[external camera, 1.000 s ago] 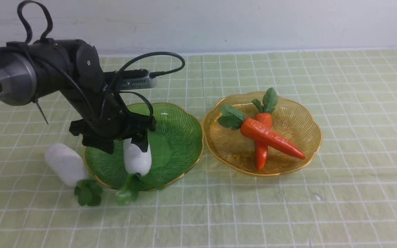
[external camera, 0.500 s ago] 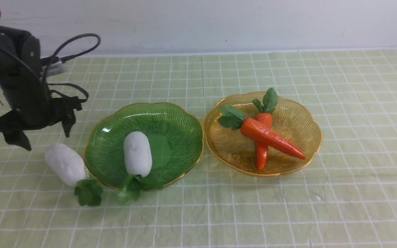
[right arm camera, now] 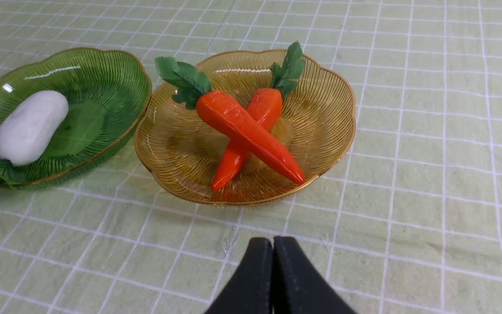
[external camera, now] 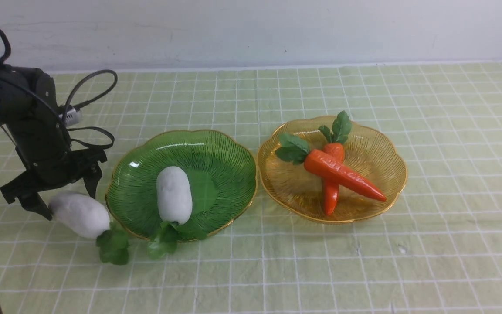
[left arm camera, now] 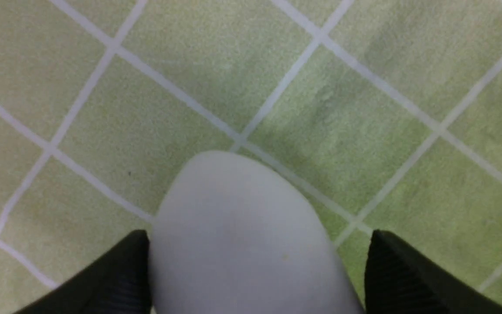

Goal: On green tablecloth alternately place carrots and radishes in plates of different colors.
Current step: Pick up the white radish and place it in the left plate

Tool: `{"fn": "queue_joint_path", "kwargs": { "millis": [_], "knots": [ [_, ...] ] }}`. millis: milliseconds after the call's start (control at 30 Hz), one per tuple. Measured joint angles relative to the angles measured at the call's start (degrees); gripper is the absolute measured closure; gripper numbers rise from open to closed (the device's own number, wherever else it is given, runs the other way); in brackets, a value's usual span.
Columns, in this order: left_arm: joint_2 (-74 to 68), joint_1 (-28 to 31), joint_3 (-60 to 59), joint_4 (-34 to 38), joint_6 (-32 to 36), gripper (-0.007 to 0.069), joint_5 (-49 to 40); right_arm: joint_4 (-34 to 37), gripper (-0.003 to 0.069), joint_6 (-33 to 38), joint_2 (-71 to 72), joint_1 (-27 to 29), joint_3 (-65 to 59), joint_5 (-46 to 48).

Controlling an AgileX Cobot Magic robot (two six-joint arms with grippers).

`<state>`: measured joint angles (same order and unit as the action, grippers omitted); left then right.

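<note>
Over the whole bench, a pale green tablecloth (external camera: 364,270): soft-napped, slightly wrinkled, ruled with a thin white grid.

Two plates side by side, rims almost touching, both translucent ribbed plastic, scalloped and gold-edged: a green plate (external camera: 216,148) and an amber plate (external camera: 377,144).

Two carrots in the amber one, glossy orange, tapered, crossed: the longer carrot (external camera: 342,174) lying over the shorter carrot (external camera: 330,198), dark green leaves toward the far rim.

Two radishes, matte white, stubby, oval:
- The plated radish (external camera: 174,195) inside the green dish, leaves spilling over the near rim.
- The loose radish (external camera: 79,214) on the cloth just left of that dish, leaves against its rim.

Lowered astride the loose radish, the left pincer (external camera: 67,198), spread wide, gripping nothing. Black ribbed fingers (left arm camera: 116,279) on either side of it. In the left wrist view, one finger against the white skin, the other apart with a strip of cloth between. Leafy end cut off there.

Pressed shut and empty, the right pincer (right arm camera: 273,279), above bare cloth near the amber plate. In the front view, only a dark sliver at the right edge, hard to make out.
</note>
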<state>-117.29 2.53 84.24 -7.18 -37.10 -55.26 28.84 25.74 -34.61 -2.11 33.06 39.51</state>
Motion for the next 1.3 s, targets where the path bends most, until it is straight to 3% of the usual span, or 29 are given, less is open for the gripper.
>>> {"fn": "queue_joint_path", "kwargs": {
  "millis": [133, 500, 667, 833, 933, 1300],
  "knots": [
    [-0.26, 0.0, 0.36, -0.26, 6.91, 0.0118, -1.66, 0.12, 0.0672, 0.0, 0.0, 0.0, 0.0, 0.0],
    [-0.25, 0.05, 12.78, -10.14, 12.16, 0.0121, -13.73, 1.21, 0.0672, 0.0, 0.0, 0.0, 0.0, 0.01],
    [0.35, -1.26, 17.02, -6.93, 17.8, 0.0121, -14.07, 2.09, 0.0672, 0.0, 0.0, 0.0, 0.0, 0.01],
    [-0.25, -5.7, 17.44, 1.38, 26.18, 0.0121, -14.87, 2.32, 0.0672, 0.0, 0.0, 0.0, -0.01, 0.01],
    [-1.18, -9.1, 17.44, 2.81, 29.47, 0.0121, -14.81, 2.32, 0.0672, 0.0, 0.0, 0.0, -0.01, 0.01],
    [-1.73, -13.27, 17.44, 1.74, 30.87, 0.012, -12.12, 2.39, 0.0672, 0.0, 0.0, 0.0, -0.01, 0.01]
  ]
}}
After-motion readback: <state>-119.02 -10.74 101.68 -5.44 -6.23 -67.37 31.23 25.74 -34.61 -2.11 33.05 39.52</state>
